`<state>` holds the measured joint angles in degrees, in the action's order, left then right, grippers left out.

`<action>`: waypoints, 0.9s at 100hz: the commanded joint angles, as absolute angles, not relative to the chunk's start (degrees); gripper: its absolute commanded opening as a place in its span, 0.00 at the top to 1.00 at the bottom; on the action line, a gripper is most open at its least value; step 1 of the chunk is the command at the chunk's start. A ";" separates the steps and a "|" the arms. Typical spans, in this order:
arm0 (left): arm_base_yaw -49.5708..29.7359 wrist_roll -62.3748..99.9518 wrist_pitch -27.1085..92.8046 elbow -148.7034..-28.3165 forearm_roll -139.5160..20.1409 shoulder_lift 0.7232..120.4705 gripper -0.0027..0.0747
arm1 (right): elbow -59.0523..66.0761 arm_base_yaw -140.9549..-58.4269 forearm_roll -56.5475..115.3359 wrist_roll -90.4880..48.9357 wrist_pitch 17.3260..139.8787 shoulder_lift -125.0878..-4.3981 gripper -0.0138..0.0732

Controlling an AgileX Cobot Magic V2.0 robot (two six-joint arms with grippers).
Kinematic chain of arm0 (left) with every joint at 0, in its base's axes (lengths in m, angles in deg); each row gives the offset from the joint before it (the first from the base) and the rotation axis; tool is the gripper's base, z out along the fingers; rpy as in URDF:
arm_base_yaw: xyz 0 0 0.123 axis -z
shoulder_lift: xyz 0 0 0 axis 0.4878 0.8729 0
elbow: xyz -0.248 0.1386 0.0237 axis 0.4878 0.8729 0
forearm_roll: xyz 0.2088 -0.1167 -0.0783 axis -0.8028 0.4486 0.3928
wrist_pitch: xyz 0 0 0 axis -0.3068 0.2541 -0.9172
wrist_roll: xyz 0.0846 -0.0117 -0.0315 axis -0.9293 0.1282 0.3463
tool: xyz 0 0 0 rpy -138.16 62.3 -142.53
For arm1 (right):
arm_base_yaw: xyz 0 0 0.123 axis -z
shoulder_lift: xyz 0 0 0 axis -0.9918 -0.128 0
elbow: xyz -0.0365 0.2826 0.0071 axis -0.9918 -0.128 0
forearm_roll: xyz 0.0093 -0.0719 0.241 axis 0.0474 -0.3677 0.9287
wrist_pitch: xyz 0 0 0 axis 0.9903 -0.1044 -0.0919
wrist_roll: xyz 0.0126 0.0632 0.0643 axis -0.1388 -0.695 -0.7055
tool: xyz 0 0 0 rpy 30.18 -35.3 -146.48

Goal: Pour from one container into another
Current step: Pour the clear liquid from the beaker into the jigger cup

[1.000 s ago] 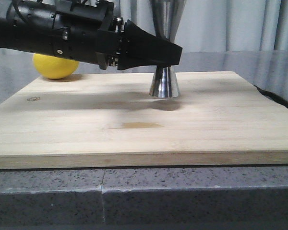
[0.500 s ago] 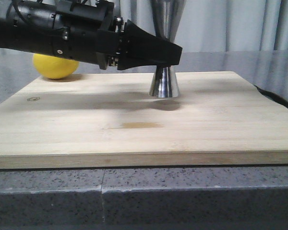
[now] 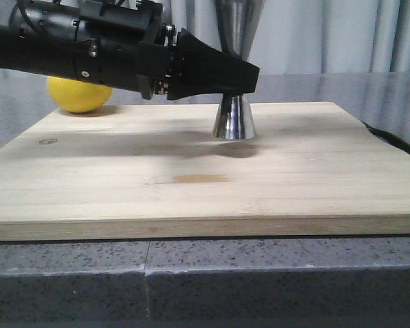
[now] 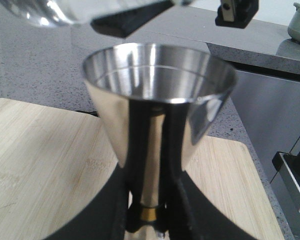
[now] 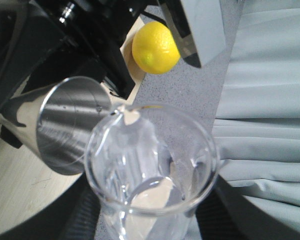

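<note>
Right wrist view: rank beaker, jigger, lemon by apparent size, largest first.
1. beaker, largest, but closest to the camera, so inflated.
2. jigger, upper cup only; the rest is hidden.
3. lemon, smallest, and farthest back.

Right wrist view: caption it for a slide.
Glass beaker tipped at the steel jigger rim, lemon behind.

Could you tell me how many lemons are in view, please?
1. The lemon sits on the board's far-left corner, partly hidden by the left arm; the right wrist view shows it too. Others could be hidden.
</note>
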<state>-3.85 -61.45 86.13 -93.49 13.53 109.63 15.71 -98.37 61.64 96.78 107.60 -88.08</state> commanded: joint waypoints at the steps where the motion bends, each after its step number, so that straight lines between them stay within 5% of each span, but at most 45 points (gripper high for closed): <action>1: -3.30 -61.04 93.50 -95.13 17.15 106.47 0.99 | 17.76 -98.32 63.39 97.38 104.96 -85.72 0.61; 90: -3.30 -61.04 93.50 -95.13 17.15 106.47 0.99 | 17.76 -98.32 60.52 97.99 104.22 -85.72 0.61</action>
